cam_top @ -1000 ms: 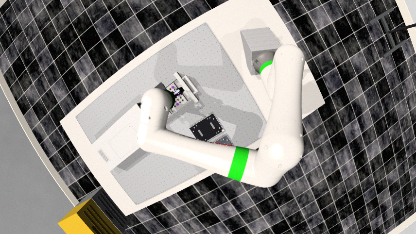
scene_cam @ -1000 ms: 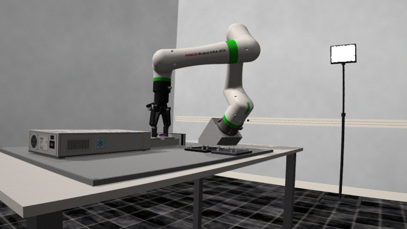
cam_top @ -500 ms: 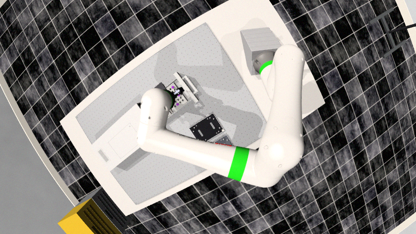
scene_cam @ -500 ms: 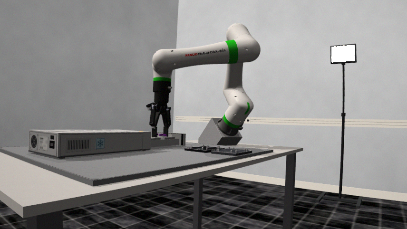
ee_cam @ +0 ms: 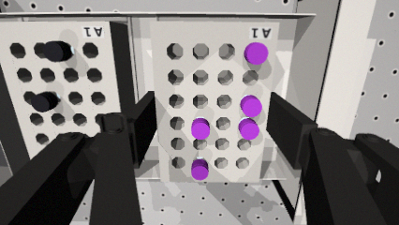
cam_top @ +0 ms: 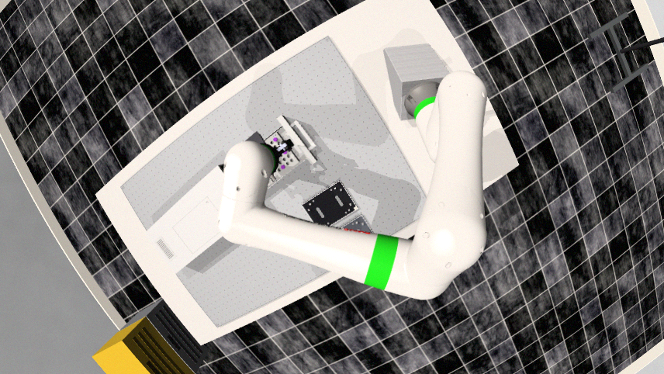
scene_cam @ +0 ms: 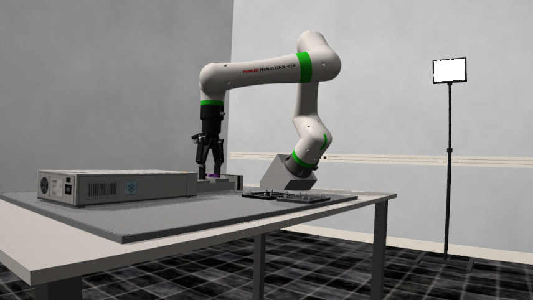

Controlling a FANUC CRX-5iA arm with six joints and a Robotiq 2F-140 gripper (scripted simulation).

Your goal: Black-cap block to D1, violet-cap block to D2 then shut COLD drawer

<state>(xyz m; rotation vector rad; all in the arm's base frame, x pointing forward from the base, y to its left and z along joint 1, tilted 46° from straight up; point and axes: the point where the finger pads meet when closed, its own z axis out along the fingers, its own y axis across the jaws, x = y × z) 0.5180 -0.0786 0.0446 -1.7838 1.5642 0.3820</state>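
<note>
The wrist view looks straight down into the open drawer (scene_cam: 220, 182) of the cooler COLD (scene_cam: 115, 185). The cooling block with violet-capped tubes (ee_cam: 213, 98) sits in the middle of that view. My gripper (ee_cam: 211, 107) is shut on it, with one finger pad on each long side. Several violet caps stand in its bores. The block with black-capped tubes (ee_cam: 56, 84) lies beside it on the left, with two black caps showing. In the top view the gripper (cam_top: 283, 147) is over the drawer. Deck slots D1 (cam_top: 330, 203) and D2 (cam_top: 357, 225) are dark plates next to COLD.
The arm's base pedestal (scene_cam: 287, 175) stands at the table's far side. The drawer's front wall (cam_top: 299, 134) lies just beyond the blocks. My forearm (cam_top: 302, 241) passes over D2 in the top view. A lamp stand (scene_cam: 448, 149) is off to the right of the table.
</note>
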